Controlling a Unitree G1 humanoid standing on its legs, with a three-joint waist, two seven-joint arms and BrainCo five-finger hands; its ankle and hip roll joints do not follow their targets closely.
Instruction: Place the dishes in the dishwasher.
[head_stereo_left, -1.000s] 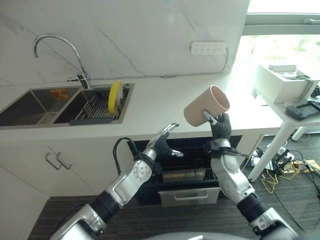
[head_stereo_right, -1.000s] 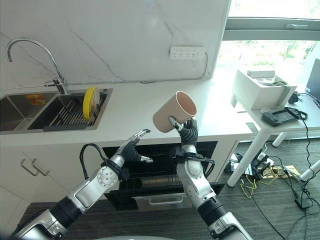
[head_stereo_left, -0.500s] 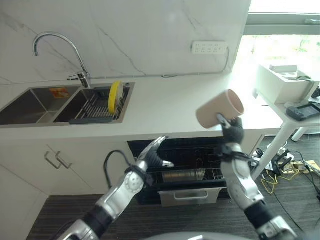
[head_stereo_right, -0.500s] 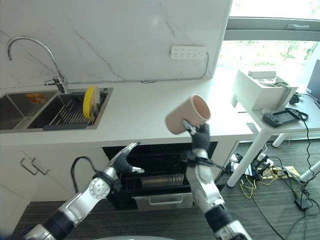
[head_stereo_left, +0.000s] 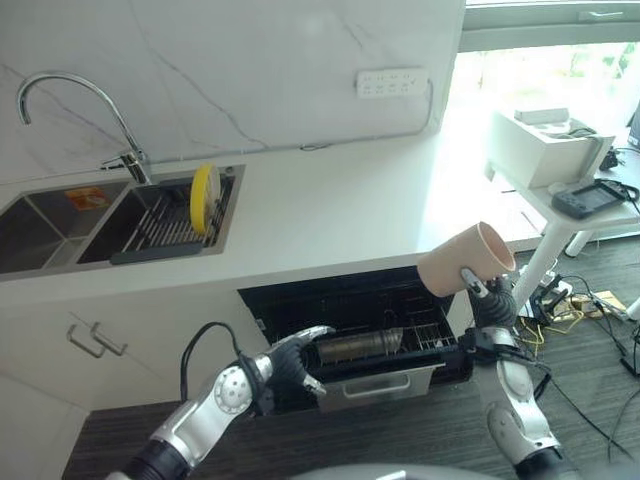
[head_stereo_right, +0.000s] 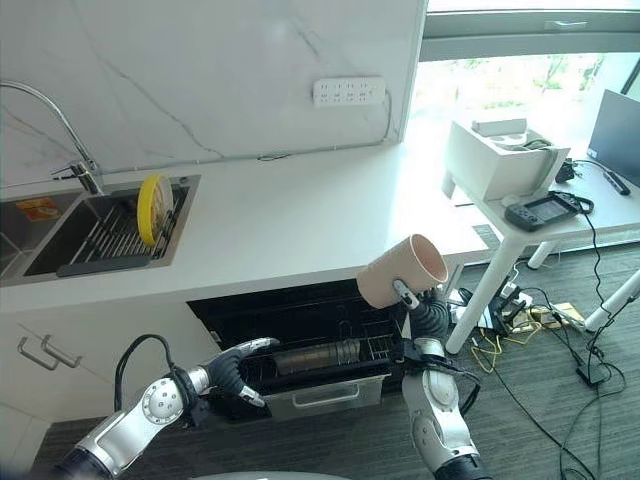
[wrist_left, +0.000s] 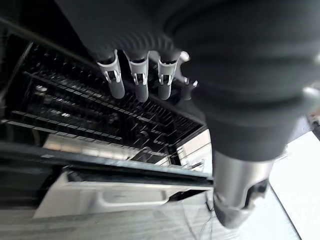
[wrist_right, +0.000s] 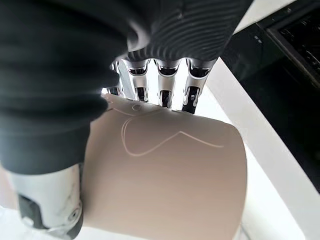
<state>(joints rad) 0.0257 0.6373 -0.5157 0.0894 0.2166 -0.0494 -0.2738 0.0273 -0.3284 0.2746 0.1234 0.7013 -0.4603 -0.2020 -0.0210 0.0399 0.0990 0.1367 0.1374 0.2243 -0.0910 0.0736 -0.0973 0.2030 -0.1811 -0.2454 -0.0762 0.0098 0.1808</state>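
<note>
Beige cup (head_stereo_left: 466, 259) in right hand (head_stereo_left: 492, 303), probably tilted.

Matt beige cup (head_stereo_left: 463, 260), white marbled glossy countertop (head_stereo_left: 330, 215), silvery wire dishwasher rack (wrist_left: 90, 120), steel sink (head_stereo_left: 60, 215).

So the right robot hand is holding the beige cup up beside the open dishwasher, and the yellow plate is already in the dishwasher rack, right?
Not quite. The right robot hand does hold the beige cup beside the open dishwasher, but the yellow plate stands on edge in the sink rack, as the left eye view shows.
</note>
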